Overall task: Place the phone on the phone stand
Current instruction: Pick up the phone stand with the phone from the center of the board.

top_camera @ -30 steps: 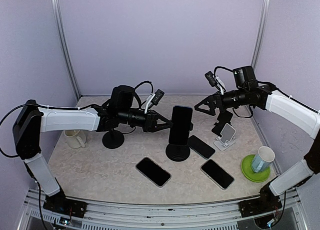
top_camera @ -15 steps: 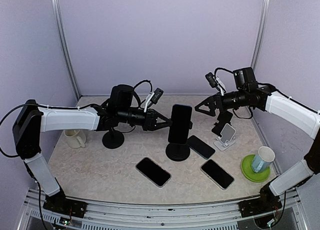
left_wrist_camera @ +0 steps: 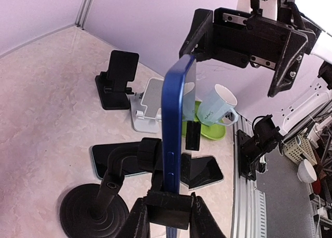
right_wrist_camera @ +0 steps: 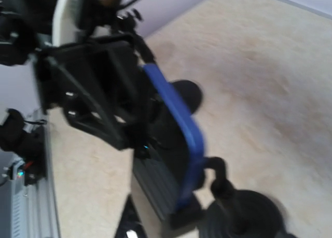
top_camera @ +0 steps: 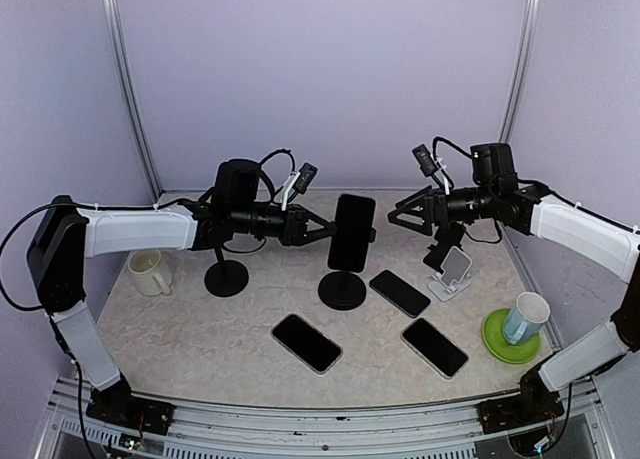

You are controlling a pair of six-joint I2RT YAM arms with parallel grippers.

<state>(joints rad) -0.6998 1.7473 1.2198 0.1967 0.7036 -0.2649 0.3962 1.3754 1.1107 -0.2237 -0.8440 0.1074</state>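
Item one, far left: white mug (top_camera: 150,272), upright. Beside it, bare black stand (top_camera: 227,277) on a round base, partly crossed by the left arm. Left gripper (top_camera: 322,230): reaching in level from the left, fingers closed, as far as the wrist view allows, on the near edge of the phone (top_camera: 351,233), though a black block between them hides the actual contact. Phone: blue-edged, upright, seated in the phone stand (top_camera: 342,291), whose round base rests on the table (top_camera: 180,329); the cradle is hidden behind the handset from above, and the screen cannot be read from the left wrist (edge-on only). First spare handset (top_camera: 307,342), dark, flat, near the front. Right gripper (top_camera: 393,217): jaws spread wide, holding nothing, in the air just right of the phone and apart from it; its own camera gives a blurred picture with only the blue edge and stand base distinct. Second spare handset (top_camera: 400,292) and third spare handset (top_camera: 434,347), both flat. Small black holder (top_camera: 443,247) and white folding holder (top_camera: 455,269), close together. Far right: pale mug (top_camera: 524,317) on a green coaster (top_camera: 495,341). Surface: beige marbled top. Enclosure: lilac walls (top_camera: 320,79), metal corner posts (top_camera: 125,89).
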